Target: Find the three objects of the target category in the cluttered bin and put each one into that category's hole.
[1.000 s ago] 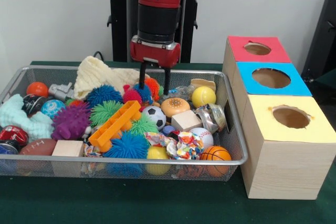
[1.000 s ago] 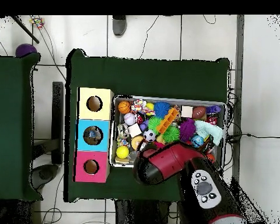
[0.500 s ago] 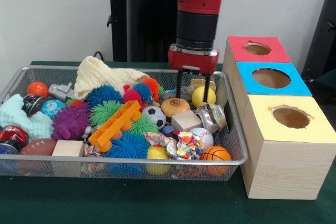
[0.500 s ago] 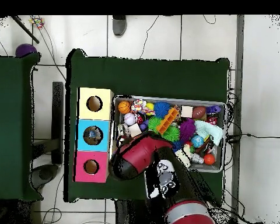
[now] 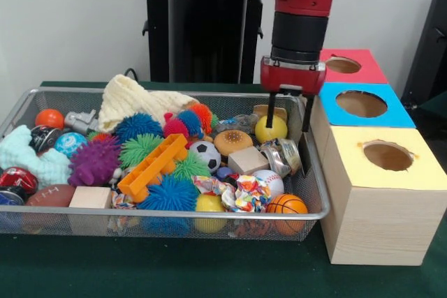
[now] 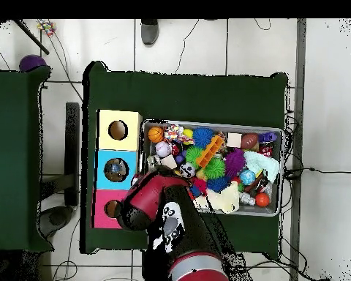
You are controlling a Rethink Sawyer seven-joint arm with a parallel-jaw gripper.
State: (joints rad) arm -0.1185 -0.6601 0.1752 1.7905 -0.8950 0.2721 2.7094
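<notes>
- Wire mesh bin [image 5: 167, 213] on the green table [image 5: 209, 273], crammed with toys. Target category not marked anywhere, so no way to tell which three items count.
- Balls in the bin: yellow ball [image 5: 270, 129] at the far right corner, soccer ball [image 5: 205, 153] mid-bin, mini basketball [image 5: 287, 205] at the near right corner, orange ball [image 5: 49, 118] and toy football [image 5: 50, 195] on the left side.
- Also in the bin: orange plastic block [image 5: 152, 167], blue spiky ball [image 5: 167, 193], purple spiky ball [image 5: 93, 161], two wooden cubes [image 5: 247, 160], cream knit cloth [image 5: 133, 101] at the far side.
- Gripper [image 5: 290, 112] hangs at the bin's far right end, at about 1 o'clock from the yellow ball; fingers spread, nothing between them.
- Three wooden boxes just beside the bin's right end, each with a round hole on top: yellow-topped box [image 5: 385, 193] nearest, blue-topped box [image 5: 361, 105] in the middle, red-topped box [image 5: 343, 65] farthest.
- Overhead view: red arm [image 6: 164, 219] covers the bin's corner next to the blue and red boxes.
</notes>
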